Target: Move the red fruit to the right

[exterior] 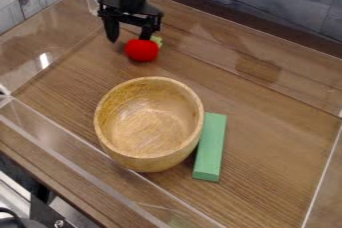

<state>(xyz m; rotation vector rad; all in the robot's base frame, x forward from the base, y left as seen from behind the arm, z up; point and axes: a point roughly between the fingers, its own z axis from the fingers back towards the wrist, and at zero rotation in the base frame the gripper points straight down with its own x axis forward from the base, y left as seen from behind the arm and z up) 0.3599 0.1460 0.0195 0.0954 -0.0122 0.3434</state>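
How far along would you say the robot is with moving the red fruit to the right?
Early on. Done: the gripper has reached the red fruit at the far left of the table and hangs right above it. In hand: its jaws are open, so nothing is gripped. Left: closing on the fruit, carrying it right and releasing it; the wooden bowl and green block lie nearer the camera.
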